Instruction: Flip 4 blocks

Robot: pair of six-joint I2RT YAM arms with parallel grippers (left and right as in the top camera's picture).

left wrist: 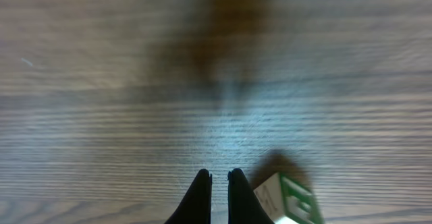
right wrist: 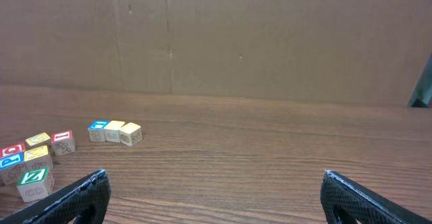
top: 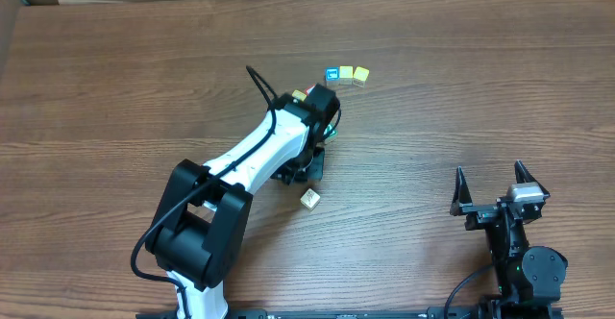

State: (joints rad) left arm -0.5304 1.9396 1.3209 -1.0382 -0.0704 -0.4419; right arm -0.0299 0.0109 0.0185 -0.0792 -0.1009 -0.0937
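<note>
My left gripper [left wrist: 219, 178] is shut with nothing between its fingers, low over the wood. A green-faced block [left wrist: 289, 200] sits tilted against the outside of its right finger. From overhead the left gripper [top: 325, 117] hangs over a cluster of blocks and hides most of them. A teal-blue block [top: 332, 73], a yellow block [top: 346, 72] and a pale yellow block [top: 361, 74] form a row behind it. A cream block [top: 309, 198] lies alone nearer the front. The green Z block [right wrist: 34, 182] shows in the right wrist view. My right gripper [top: 495, 189] stands open and empty at the front right.
Red-faced cubes [right wrist: 62, 142] sit with other small cubes [right wrist: 38, 156] in the cluster at the left of the right wrist view. A cardboard wall [right wrist: 236, 35] stands along the table's far edge. The left arm [top: 240, 165] stretches across the table's middle.
</note>
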